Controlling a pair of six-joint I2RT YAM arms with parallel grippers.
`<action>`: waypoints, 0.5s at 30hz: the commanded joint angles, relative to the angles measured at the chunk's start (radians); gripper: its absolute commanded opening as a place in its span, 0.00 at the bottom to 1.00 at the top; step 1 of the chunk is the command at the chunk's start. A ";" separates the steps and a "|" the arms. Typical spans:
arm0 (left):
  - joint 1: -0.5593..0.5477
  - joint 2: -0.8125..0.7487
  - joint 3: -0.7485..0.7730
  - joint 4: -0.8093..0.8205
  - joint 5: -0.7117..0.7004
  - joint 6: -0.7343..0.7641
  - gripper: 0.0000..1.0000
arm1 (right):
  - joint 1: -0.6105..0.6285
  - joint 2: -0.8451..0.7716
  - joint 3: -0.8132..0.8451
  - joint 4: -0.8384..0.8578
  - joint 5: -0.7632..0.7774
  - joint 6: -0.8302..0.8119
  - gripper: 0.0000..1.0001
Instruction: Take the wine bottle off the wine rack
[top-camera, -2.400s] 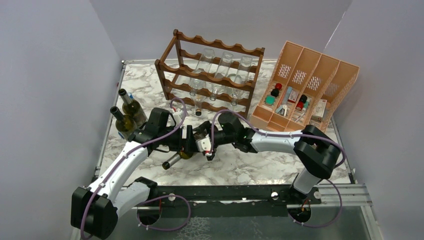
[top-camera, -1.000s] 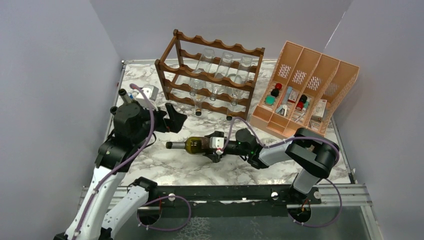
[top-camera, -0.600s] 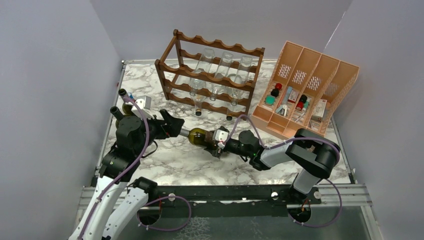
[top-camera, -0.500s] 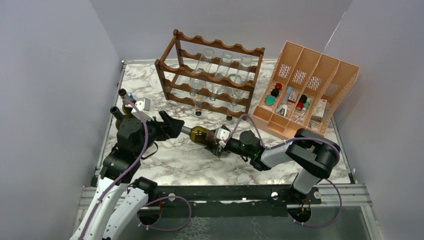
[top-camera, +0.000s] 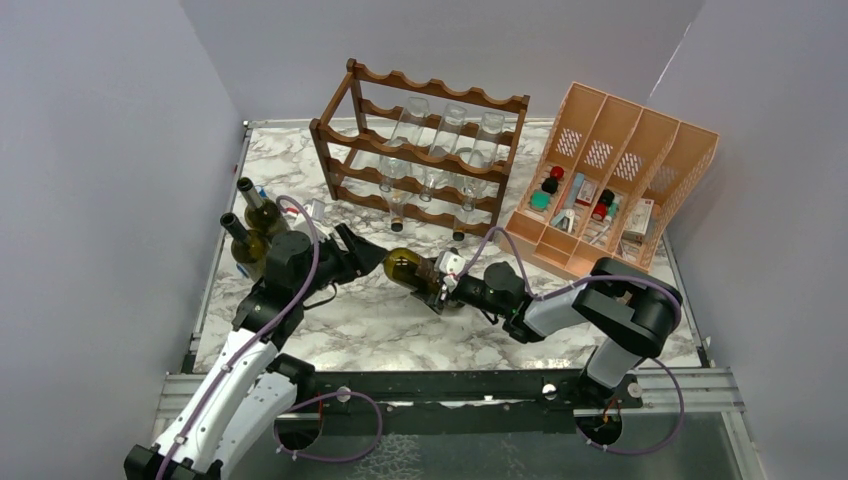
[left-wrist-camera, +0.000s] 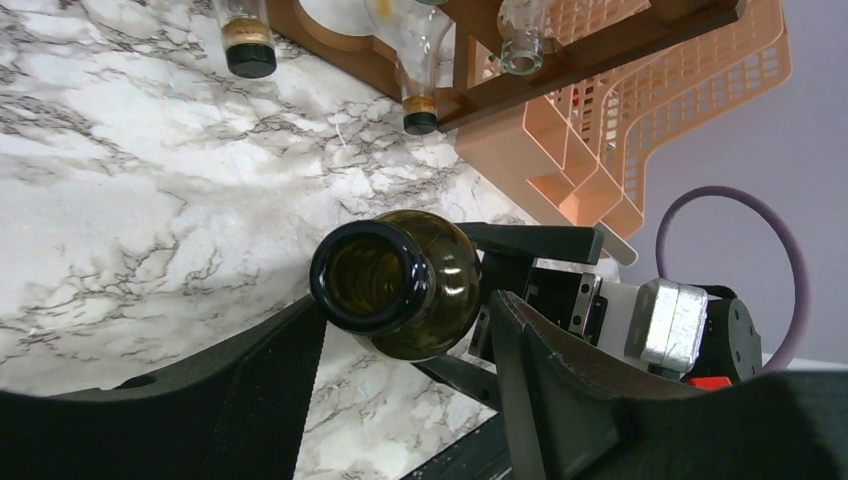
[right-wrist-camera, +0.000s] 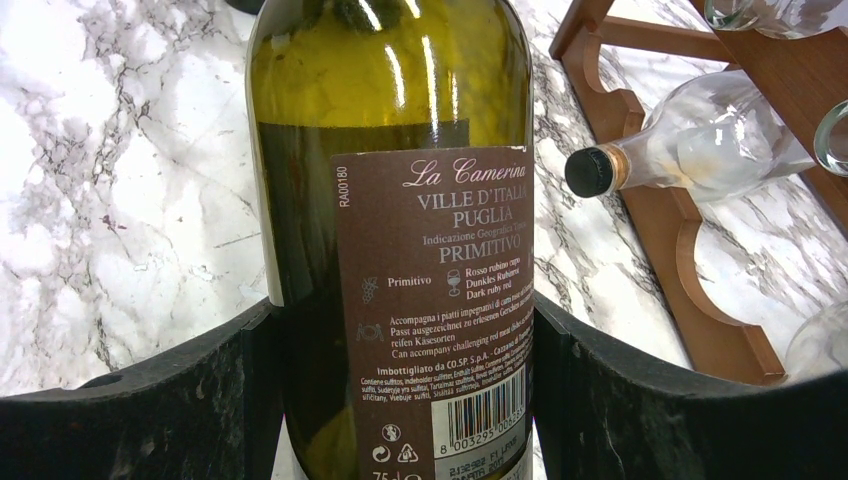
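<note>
The wine bottle (right-wrist-camera: 390, 90) between my black right fingers (right-wrist-camera: 130, 400) is olive-green glass, with a dark brown label (right-wrist-camera: 440, 300) printed in white. The table (top-camera: 330, 330) is white marble with grey veins. The wine rack (top-camera: 420, 155) is dark brown wood holding clear bottles (right-wrist-camera: 720, 140) with black caps, the organiser (top-camera: 640, 150) is peach-orange with latticed walls, and my arms (top-camera: 232, 358) are white and black with purple cables (left-wrist-camera: 726, 193).
</note>
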 joint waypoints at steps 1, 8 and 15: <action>0.000 0.033 -0.029 0.162 0.079 -0.050 0.64 | -0.002 -0.048 0.000 0.123 0.013 0.019 0.47; 0.001 0.115 -0.037 0.249 0.049 -0.004 0.56 | -0.002 -0.059 -0.004 0.129 0.007 0.023 0.46; -0.001 0.178 -0.023 0.299 0.063 0.006 0.43 | -0.002 -0.070 -0.003 0.112 0.019 0.025 0.46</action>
